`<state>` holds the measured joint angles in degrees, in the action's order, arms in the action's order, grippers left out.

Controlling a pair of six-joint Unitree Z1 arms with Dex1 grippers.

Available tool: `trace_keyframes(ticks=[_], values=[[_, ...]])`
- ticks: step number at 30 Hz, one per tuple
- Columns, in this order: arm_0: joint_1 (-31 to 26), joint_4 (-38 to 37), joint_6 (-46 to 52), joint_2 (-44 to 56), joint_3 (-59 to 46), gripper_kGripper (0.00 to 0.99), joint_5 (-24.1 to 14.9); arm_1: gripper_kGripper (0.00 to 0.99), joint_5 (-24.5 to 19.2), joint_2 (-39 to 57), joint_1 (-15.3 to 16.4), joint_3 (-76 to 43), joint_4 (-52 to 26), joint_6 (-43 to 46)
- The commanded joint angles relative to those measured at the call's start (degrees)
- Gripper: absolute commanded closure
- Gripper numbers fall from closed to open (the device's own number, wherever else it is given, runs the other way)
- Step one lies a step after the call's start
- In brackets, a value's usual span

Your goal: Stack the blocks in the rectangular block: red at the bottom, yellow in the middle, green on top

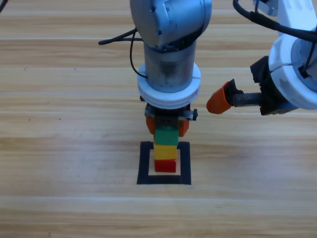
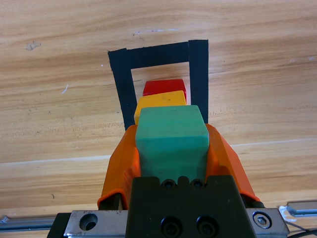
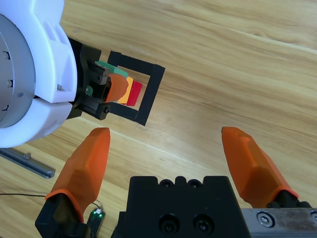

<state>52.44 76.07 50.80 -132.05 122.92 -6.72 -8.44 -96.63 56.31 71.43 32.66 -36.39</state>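
Both left gripper (image 2: 171,148) fingers pinch green (image 2: 172,136) atop yellow (image 2: 159,102), red (image 2: 165,86); right gripper (image 3: 168,158) fingers spread wide.

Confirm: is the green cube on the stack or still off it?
On the stack. The green cube sits atop the yellow cube, over the red cube, inside the tape square. The left end effector is shut on it.

Table (image 1: 59,148) wood, grained (faint sheen); tape outline (image 1: 144,163) matt black; green cube (image 2: 171,136) matt, smooth.
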Motion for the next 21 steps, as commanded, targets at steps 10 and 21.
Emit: trace_keyframes(ticks=[10,21], values=[[0.73,0.05,-0.79,-2.07,-0.22,0.001,-0.48,0.0,1.32,-2.34,-1.91,-1.12,0.56,0.1],[-0.33,0.49,-1.05,1.18,1.18,0.0,-2.51,0.0,-2.02,-1.02,-1.47,-2.0,0.56,2.03]])
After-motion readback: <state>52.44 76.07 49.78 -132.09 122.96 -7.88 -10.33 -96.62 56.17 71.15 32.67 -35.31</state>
